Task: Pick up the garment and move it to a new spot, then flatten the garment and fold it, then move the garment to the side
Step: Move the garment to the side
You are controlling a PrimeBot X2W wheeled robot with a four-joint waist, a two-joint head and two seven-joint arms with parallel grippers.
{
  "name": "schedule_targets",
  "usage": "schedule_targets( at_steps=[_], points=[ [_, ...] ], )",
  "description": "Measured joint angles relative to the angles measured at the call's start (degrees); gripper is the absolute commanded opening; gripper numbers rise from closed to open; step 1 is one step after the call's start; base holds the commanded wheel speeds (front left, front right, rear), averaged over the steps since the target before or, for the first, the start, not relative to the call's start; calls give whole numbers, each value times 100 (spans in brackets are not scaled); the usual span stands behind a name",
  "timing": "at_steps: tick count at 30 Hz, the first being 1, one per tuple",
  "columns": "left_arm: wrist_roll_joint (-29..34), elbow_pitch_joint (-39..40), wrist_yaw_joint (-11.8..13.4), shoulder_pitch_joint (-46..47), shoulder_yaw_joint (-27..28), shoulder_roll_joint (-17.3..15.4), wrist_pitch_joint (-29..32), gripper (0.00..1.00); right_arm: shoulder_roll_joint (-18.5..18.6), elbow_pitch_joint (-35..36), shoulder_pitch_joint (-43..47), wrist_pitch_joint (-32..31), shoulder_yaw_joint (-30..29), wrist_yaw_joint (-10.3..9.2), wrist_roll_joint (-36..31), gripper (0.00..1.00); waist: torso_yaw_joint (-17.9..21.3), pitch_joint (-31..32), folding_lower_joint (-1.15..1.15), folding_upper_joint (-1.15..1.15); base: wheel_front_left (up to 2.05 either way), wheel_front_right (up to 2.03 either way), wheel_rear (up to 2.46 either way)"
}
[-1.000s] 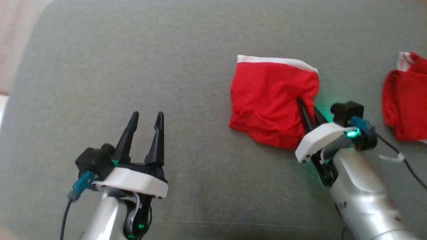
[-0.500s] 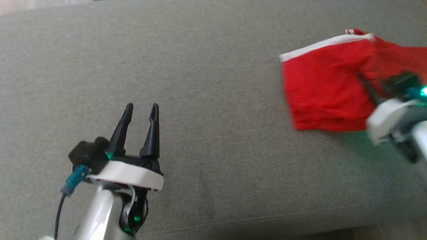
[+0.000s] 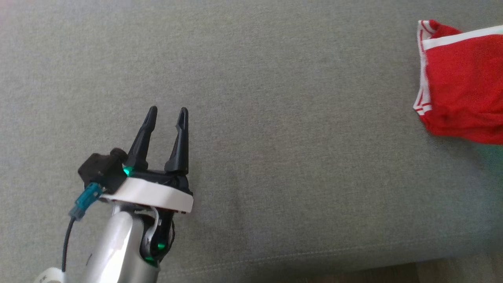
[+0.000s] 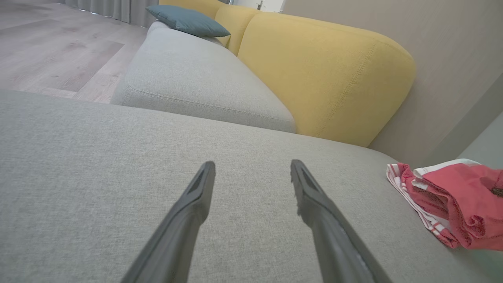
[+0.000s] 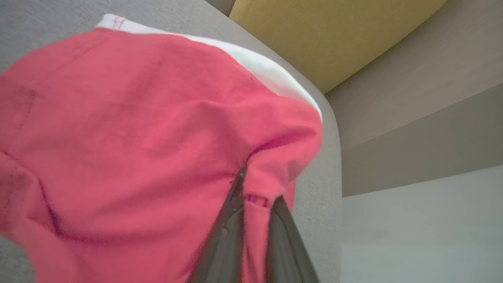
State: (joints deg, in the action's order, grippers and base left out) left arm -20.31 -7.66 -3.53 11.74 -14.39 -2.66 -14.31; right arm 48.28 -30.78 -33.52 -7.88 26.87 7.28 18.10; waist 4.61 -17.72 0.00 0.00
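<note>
The garment [image 3: 463, 82], apart from the striped cloth [image 3: 436, 27] a second ago, now lies against it at the sofa's [image 3: 275, 118] right end, near the seat edge. The right gripper's [image 5: 259, 192] jaws pinch its fabric. The left gripper's [image 3: 168, 111] jaws are spread over wide bare seat.

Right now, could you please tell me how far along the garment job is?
Folding looks done: the red garment is a compact folded shape at the right of the grey seat. In hand: the right gripper is shut on its edge for the move aside. Remaining: set it down and release.
</note>
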Motion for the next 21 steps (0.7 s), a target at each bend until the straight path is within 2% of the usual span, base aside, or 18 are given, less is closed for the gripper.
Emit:
schedule_targets(
  at_steps=[8, 20, 21],
  points=[
    [0, 3, -1, 43, 26, 0, 0, 100, -78, -137, 4, -182, -767, 1, -490, 0, -100, -175, 0, 0, 0, 0, 0],
    [-1, -2, -1, 93, 22, 0, 0, 100, -292, 179, 266, -379, -1310, 1, -733, 0, -97, -283, 0, 0, 0, 0, 0],
    [-1, -5, -1, 95, 23, 0, 0, 100, -332, 196, 266, -397, -1396, 1, -750, 11, -92, -278, 0, 0, 0, 0, 0]
  ],
)
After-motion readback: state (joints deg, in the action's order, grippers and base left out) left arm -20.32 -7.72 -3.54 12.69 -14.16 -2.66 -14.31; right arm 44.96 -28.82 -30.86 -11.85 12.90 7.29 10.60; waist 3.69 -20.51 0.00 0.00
